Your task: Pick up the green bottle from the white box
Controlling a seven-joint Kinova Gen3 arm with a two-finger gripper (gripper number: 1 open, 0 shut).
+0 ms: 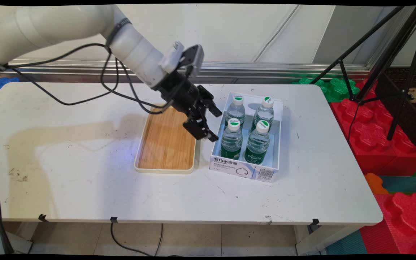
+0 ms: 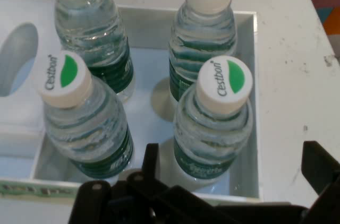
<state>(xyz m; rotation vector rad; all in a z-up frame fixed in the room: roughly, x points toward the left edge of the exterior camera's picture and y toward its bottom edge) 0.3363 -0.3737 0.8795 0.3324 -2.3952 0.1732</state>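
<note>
Four water bottles (image 1: 246, 133) in the box (image 1: 244, 170); we're hovering our gripper (image 1: 208, 121), fingers spread; a low wrist risks toppling them.

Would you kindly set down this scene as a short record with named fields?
gripper: black two-finger gripper, open, holding nothing, above the gap between tray and box
nearest thing: white cardboard box holding four water bottles
bottles: four upright, capped, green-labelled, in two rows; near left bottle closest to the gripper
tray: wooden tray with cream rim, left of the box, nothing on it
surface: white table
</note>
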